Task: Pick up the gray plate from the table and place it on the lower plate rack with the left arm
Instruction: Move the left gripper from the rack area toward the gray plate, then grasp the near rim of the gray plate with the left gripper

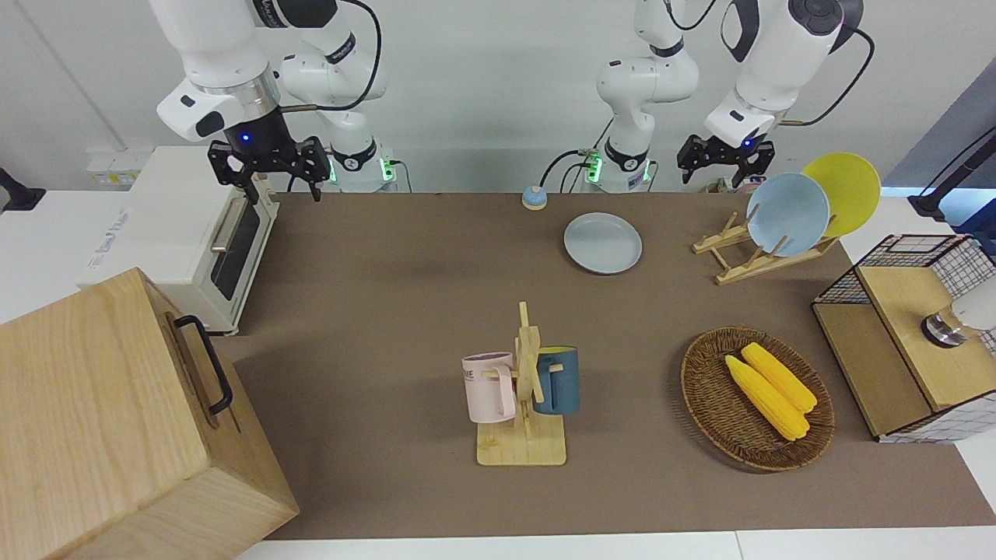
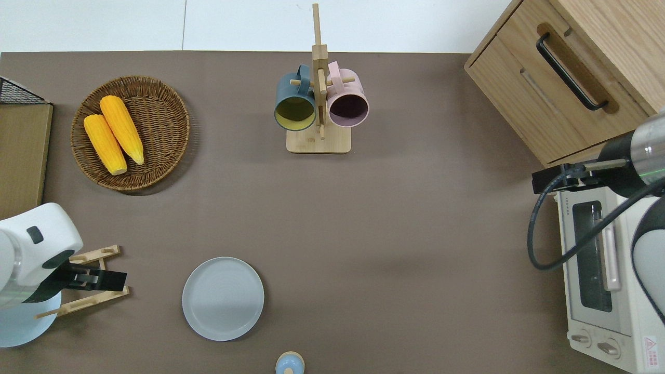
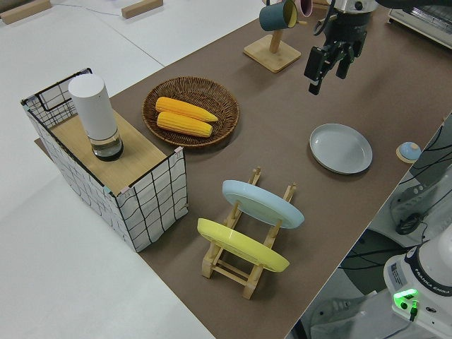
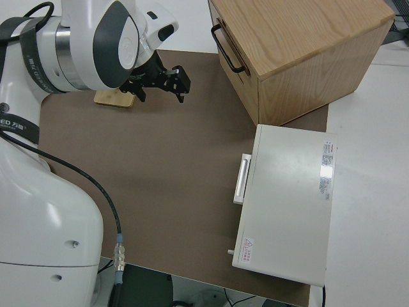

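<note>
The gray plate (image 1: 603, 243) (image 2: 223, 298) (image 3: 340, 148) lies flat on the brown mat, close to the robots' edge of the table. Beside it, toward the left arm's end, stands the lower plate rack (image 1: 759, 264) (image 2: 93, 299) (image 3: 227, 272). A light blue plate (image 1: 787, 214) and a yellow plate (image 1: 844, 190) lean in its upper slots. My left gripper (image 1: 724, 159) (image 2: 98, 280) (image 3: 328, 63) hangs open and empty in the air over the rack's low end, apart from the gray plate. My right gripper (image 1: 268, 167) (image 4: 160, 83) is parked, open and empty.
A mug tree (image 1: 525, 389) with a pink and a blue mug stands mid-table. A wicker basket (image 1: 700, 389) holds two corn cobs. A wire crate (image 1: 918, 257), a toaster oven (image 1: 194, 233), a wooden cabinet (image 1: 117, 420) and a small blue knob (image 1: 534, 197) ring the mat.
</note>
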